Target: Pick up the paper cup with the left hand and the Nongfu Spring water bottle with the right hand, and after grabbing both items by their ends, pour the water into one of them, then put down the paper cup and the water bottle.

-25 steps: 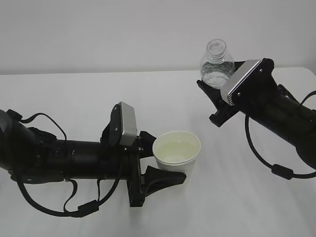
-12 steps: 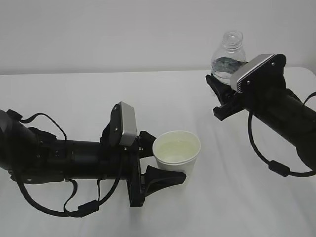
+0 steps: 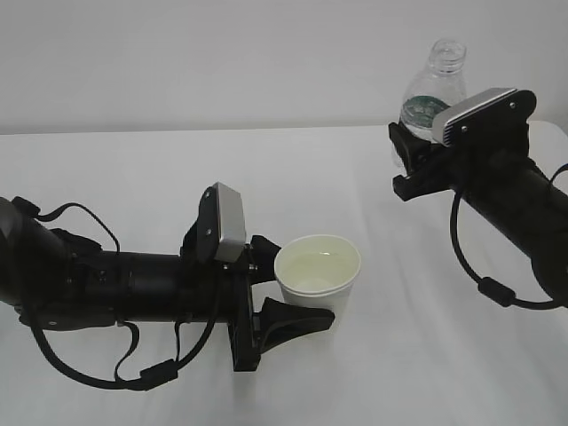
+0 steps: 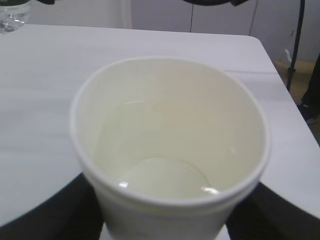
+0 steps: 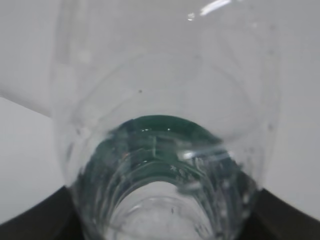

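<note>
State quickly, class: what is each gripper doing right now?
Left gripper: closed on the paper cup.
Right gripper: closed on the water bottle.

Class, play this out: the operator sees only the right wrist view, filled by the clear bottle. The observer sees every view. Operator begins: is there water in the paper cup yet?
Observer: Yes, clear water lies in the paper cup.
Operator: Who holds the cup?
Observer: The left hand, with fingers on both sides.
Operator: Is my bottle upright?
Observer: Nearly; the Nongfu Spring water bottle points its open neck up in the right hand.
</note>
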